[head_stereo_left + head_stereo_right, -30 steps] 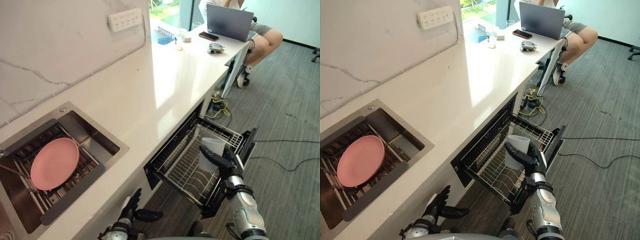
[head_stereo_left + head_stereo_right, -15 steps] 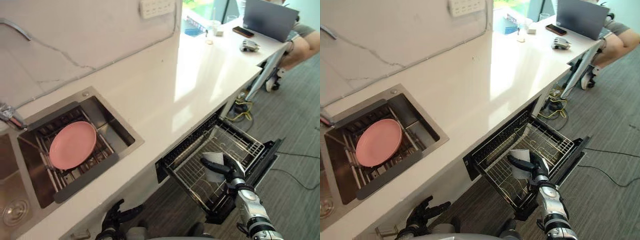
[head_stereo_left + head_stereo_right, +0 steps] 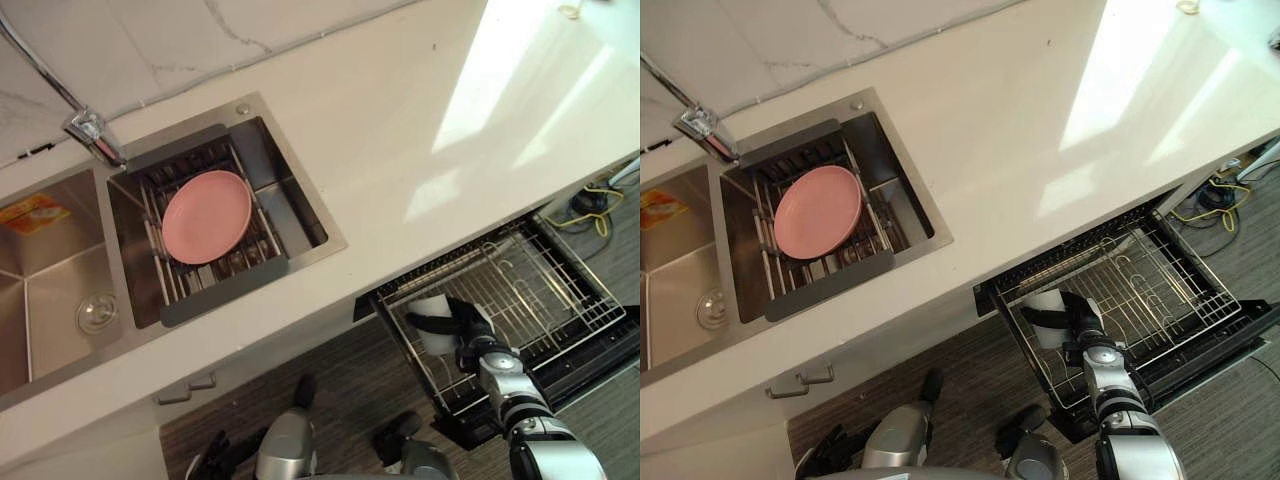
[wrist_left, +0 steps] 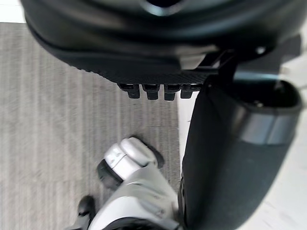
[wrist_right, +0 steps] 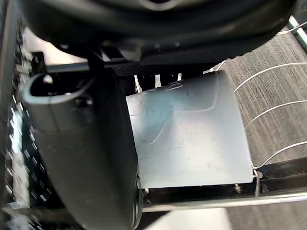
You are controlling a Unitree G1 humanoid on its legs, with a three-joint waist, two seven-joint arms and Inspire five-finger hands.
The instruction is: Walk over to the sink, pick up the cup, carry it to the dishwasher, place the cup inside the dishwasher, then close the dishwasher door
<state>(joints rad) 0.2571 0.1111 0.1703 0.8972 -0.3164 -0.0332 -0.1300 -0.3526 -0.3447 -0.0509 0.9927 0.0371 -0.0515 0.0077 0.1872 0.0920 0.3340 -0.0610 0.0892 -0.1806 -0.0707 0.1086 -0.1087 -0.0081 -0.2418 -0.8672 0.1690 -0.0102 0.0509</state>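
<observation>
My right hand [image 3: 470, 328] is shut on a pale, translucent cup [image 3: 428, 322], thumb [image 5: 86, 158] across its side. The cup [image 5: 192, 134] hangs tipped on its side over the sink-side end of the pulled-out wire rack [image 3: 560, 290] of the dishwasher, close to the rack's wires; whether it touches them I cannot tell. The dark dishwasher door [image 3: 600, 360] stands at the rack's outer end. My left hand [image 4: 153, 57] hangs low by my side above the grey floor, fingers relaxed and holding nothing.
A pink plate [image 3: 206, 215] lies on the drain rack in the steel sink [image 3: 300, 215], with a second basin [image 3: 40, 280] and a faucet [image 3: 90, 130] beside it. The white counter [image 3: 450, 130] overhangs the dishwasher. Yellow cables [image 3: 590, 200] lie on the floor past the rack.
The camera has swung towards the sink and down, shifting the whole picture. My right hand still holds the cup, now lower and nearer the rack's sink-side end.
</observation>
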